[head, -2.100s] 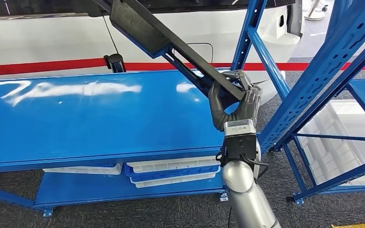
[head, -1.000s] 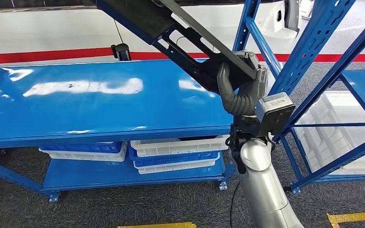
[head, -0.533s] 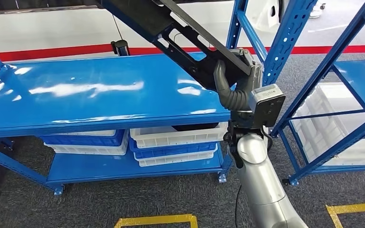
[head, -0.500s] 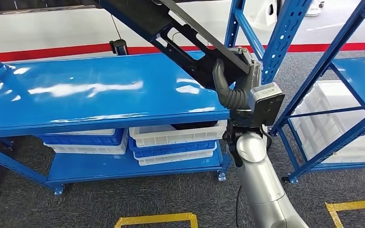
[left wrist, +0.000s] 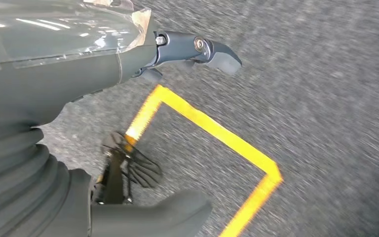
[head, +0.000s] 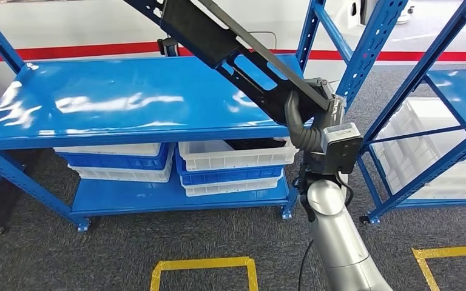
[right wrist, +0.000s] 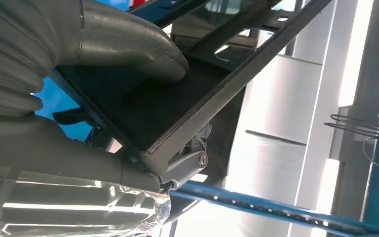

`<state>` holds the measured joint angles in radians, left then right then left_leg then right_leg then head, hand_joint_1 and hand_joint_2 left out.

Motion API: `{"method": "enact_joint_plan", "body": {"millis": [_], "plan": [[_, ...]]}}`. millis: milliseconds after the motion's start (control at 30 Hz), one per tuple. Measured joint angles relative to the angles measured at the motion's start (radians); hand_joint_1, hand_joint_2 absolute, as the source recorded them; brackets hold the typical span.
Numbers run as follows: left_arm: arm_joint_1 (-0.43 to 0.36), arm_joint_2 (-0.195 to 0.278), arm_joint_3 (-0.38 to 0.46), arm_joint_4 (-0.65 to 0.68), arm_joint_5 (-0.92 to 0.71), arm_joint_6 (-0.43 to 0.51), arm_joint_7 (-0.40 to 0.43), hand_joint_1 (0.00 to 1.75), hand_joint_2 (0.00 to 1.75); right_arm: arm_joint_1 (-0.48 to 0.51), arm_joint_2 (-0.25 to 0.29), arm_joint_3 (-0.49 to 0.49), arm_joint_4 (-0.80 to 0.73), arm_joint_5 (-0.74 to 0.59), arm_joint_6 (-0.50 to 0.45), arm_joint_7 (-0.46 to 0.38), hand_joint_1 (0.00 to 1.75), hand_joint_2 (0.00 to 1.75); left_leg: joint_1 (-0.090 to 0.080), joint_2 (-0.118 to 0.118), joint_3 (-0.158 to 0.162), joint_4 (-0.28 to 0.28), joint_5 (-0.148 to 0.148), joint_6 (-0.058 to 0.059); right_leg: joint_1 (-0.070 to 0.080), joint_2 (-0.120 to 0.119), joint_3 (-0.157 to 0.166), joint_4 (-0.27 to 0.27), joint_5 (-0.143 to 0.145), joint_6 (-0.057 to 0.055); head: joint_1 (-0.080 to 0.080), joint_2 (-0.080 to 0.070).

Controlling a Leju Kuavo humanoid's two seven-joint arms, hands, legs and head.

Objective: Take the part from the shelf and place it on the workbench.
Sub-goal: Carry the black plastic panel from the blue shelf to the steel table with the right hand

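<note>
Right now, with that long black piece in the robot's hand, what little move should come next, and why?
Probably keep holding it and back away from the blue workbench top. The right hand grips the black part at its near end, tilted above the bench and not resting on it.

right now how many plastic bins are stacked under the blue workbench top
6 visible: a white bin, a blue bin and a white bin on the left; on the right a white bin, a blue bin and a white bin. More may be hidden behind.
</note>
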<state>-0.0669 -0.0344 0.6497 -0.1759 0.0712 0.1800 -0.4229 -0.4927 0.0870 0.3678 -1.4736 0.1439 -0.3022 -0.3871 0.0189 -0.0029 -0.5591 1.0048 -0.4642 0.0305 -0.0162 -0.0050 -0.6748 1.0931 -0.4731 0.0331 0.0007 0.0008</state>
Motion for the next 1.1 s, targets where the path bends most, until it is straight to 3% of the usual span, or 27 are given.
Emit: {"method": "enact_joint_plan", "body": {"millis": [67,100,133,200,267,300,333,367,400,433,467,533,567,600,667,733,800,833,933,1000,1067,1100], "plan": [[0.0,-0.009,0.001,0.0,-0.01,0.014,0.02,0.0,1.75,0.035,-0.028,-0.013,-0.014,0.015,-0.012,0.0,1.75,1.75,-0.004,0.001,-0.03,0.001,0.024,0.012,0.001,0.001,-0.036,0.13,-0.084,-0.012,0.004,0.0],[0.0,-0.015,0.0,0.0,-0.018,0.022,0.03,0.0,1.75,0.056,-0.041,-0.021,-0.021,0.021,-0.018,0.002,1.75,1.75,-0.007,0.001,-0.047,0.001,0.036,0.014,0.001,0.001,-0.039,0.18,-0.101,-0.01,0.005,0.0],[-0.001,-0.021,-0.001,0.0,-0.025,0.027,0.041,0.0,1.75,0.078,-0.053,-0.03,-0.029,0.026,-0.023,0.005,1.75,1.75,-0.009,0.001,-0.063,0.002,0.048,0.015,0.003,0.002,-0.028,0.201,-0.1,-0.004,0.005,0.0],[-0.005,-0.035,-0.007,0.0,-0.036,0.036,0.058,0.0,1.75,0.126,-0.073,-0.048,-0.057,0.036,-0.029,0.009,1.75,1.75,-0.012,0.0,-0.093,0.003,0.072,0.013,0.008,0.002,0.047,0.142,-0.066,0.006,0.005,0.0],[-0.017,-0.049,-0.011,-0.001,-0.039,0.045,0.07,0.0,1.75,0.172,-0.085,-0.065,-0.097,0.045,-0.019,0.009,1.75,1.75,-0.017,0.0,-0.114,0.004,0.094,0.008,0.017,0.001,0.163,-0.004,-0.062,0.0,0.006,0.0],[-0.026,-0.056,-0.011,-0.001,-0.039,0.055,0.077,0.0,1.75,0.19,-0.089,-0.071,-0.116,0.049,-0.007,0.007,1.75,1.75,-0.019,0.001,-0.121,0.003,0.105,0.003,0.021,0.002,0.202,-0.066,-0.071,-0.006,0.006,0.0],[-0.039,-0.064,-0.011,-0.001,-0.039,0.069,0.085,0.0,1.75,0.205,-0.09,-0.076,-0.13,0.053,0.01,0.003,1.75,1.75,-0.02,0.002,-0.125,0.001,0.117,-0.001,0.024,0.003,0.221,-0.104,-0.079,-0.011,0.008,0.0],[-0.052,-0.071,-0.011,-0.001,-0.039,0.087,0.091,0.0,1.75,0.217,-0.091,-0.079,-0.14,0.057,0.026,-0.001,1.75,1.75,-0.022,0.003,-0.129,-0.002,0.129,-0.007,0.026,0.003,0.221,-0.122,-0.079,-0.015,0.009,0.0],[-0.066,-0.078,-0.011,-0.001,-0.039,0.103,0.096,0.0,1.75,0.225,-0.089,-0.079,-0.146,0.065,0.04,-0.004,1.75,1.75,-0.02,0.002,-0.134,-0.004,0.135,-0.012,0.02,0.003,0.211,-0.122,-0.07,-0.021,0.008,0.0],[-0.078,-0.084,-0.011,-0.001,-0.039,0.116,0.1,0.0,1.75,0.23,-0.084,-0.077,-0.15,0.074,0.05,-0.006,1.75,1.75,-0.018,0.001,-0.141,0.003,0.123,-0.018,0.015,0.002,0.205,-0.122,-0.058,-0.029,0.008,0.0],[-0.088,-0.09,-0.011,-0.001,-0.039,0.124,0.103,0.0,1.75,0.232,-0.078,-0.073,-0.153,0.084,0.057,-0.007,1.75,1.75,-0.016,0.0,-0.15,0.025,0.09,-0.025,0.009,0.001,0.197,-0.123,-0.045,-0.04,0.006,0.0],[-0.099,-0.099,-0.011,-0.002,-0.039,0.13,0.106,0.0,1.75,0.232,-0.063,-0.06,-0.159,0.105,0.063,-0.006,1.75,1.75,-0.01,-0.001,-0.174,0.125,-0.018,-0.04,0.007,-0.001,0.177,-0.122,-0.02,-0.054,0.001,0.0],[-0.1,-0.102,-0.011,-0.002,-0.04,0.131,0.106,0.0,1.75,0.231,-0.057,-0.052,-0.161,0.112,0.064,-0.006,1.75,1.75,-0.007,-0.001,-0.185,0.191,-0.062,-0.047,0.007,-0.001,0.163,-0.121,-0.009,-0.056,0.0,0.0],[-0.101,-0.104,-0.011,-0.002,-0.043,0.132,0.105,0.0,1.75,0.231,-0.05,-0.045,-0.163,0.117,0.066,-0.007,1.75,1.75,-0.004,-0.001,-0.19,0.248,-0.083,-0.054,0.008,-0.001,0.149,-0.118,0.002,-0.055,0.0,0.0],[-0.101,-0.106,-0.014,-0.002,-0.057,0.136,0.105,0.0,1.75,0.23,-0.034,-0.032,-0.162,0.119,0.064,-0.009,1.75,1.75,0.004,0.0,-0.161,0.282,-0.059,-0.064,0.006,-0.002,0.116,-0.109,0.021,-0.049,-0.001,0.0],[-0.1,-0.106,-0.021,-0.002,-0.07,0.147,0.11,0.0,1.75,0.225,-0.015,-0.021,-0.156,0.116,0.06,-0.014,1.75,1.75,0.013,0.0,-0.071,0.19,-0.023,-0.069,0.003,-0.003,0.086,-0.094,0.035,-0.038,-0.001,0.0],[-0.098,-0.106,-0.026,-0.002,-0.074,0.162,0.116,0.0,1.75,0.214,0.006,-0.012,-0.14,0.11,0.057,-0.021,1.75,1.75,0.011,-0.001,0.017,0.066,-0.04,-0.064,0.004,-0.004,0.064,-0.08,0.046,-0.023,-0.001,0.0],[-0.095,-0.105,-0.027,-0.002,-0.074,0.168,0.118,0.0,1.75,0.207,0.015,-0.008,-0.128,0.106,0.056,-0.023,1.75,1.75,0.007,-0.002,0.038,0.03,-0.052,-0.057,0.005,-0.005,0.058,-0.076,0.053,-0.015,-0.001,0.0],[-0.08,-0.1,-0.026,-0.002,-0.074,0.183,0.125,0.0,1.75,0.19,0.034,-0.002,-0.088,0.094,0.056,-0.025,1.75,1.75,-0.001,0.001,0.029,0.006,-0.035,-0.02,0.006,-0.006,0.044,-0.073,0.063,0.005,-0.001,0.0],[-0.071,-0.095,-0.026,-0.002,-0.074,0.187,0.128,0.0,1.75,0.181,0.04,-0.001,-0.065,0.091,0.056,-0.025,1.75,1.75,0.0,0.005,0.007,-0.002,-0.008,0.004,0.005,-0.004,0.017,-0.019,0.007,0.0,0.004,0.0],[-0.065,-0.089,-0.026,-0.002,-0.074,0.188,0.129,0.0,1.75,0.17,0.044,0.0,-0.044,0.088,0.056,-0.025,1.75,1.75,-0.003,0.006,-0.025,-0.001,0.017,0.013,0.002,-0.002,-0.016,0.097,-0.08,-0.011,0.009,0.0],[-0.061,-0.087,-0.026,-0.002,-0.075,0.187,0.129,0.0,1.75,0.165,0.046,0.0,-0.033,0.086,0.056,-0.024,1.75,1.75,-0.004,0.006,-0.042,-0.001,0.03,0.014,0.002,-0.002,-0.024,0.155,-0.106,-0.01,0.009,0.0]]}}
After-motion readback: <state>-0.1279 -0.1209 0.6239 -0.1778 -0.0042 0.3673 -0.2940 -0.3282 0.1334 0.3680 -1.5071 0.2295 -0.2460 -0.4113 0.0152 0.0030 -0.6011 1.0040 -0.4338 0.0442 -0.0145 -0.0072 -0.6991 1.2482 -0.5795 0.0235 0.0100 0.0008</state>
